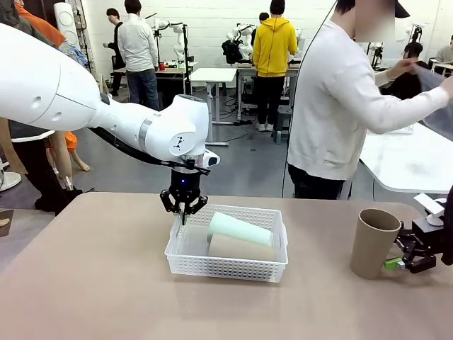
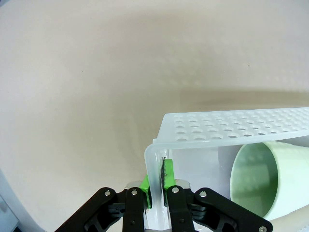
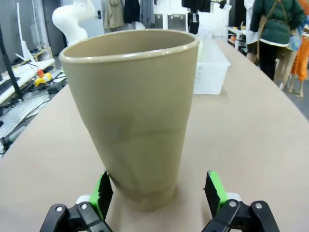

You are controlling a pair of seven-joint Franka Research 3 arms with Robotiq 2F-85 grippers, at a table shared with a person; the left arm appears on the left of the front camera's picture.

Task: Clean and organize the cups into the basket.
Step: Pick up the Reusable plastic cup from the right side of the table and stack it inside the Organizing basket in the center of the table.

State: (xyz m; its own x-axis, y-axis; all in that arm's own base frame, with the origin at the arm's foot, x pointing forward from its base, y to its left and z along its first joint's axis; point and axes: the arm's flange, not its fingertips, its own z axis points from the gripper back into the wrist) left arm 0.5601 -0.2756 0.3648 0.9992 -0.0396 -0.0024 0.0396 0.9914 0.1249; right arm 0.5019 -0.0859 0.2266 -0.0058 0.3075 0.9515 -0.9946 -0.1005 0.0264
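The table (image 1: 92, 283) was a plain matte beige-brown, bare across its left half and along the near edge. Beyond its far edge was an open workshop floor with white tables (image 1: 212, 74) and people standing; one person (image 1: 340, 106) in a white top stood close behind the right side, arms reaching to the right.

The basket (image 1: 226, 265) sat near the middle of the table, with open surface on every side. Inside it a mint-green cup (image 1: 239, 228) and a tan cup (image 1: 241, 248) lay on their sides, side by side, the mint one toward the far wall. The left gripper (image 1: 184, 209) came straight down at the basket's far left corner; in the left wrist view its jaws were clamped on the basket's (image 2: 231, 125) thin white wall, one green pad (image 2: 144, 186) on each face.

An upright tan cup (image 1: 373, 242) stood well to the right of the basket, near the table's right edge. The right gripper (image 3: 159, 191) lay low at its base with jaws spread wide, one finger at either side, the right-hand pad (image 3: 215, 188) clearly apart from the cup.
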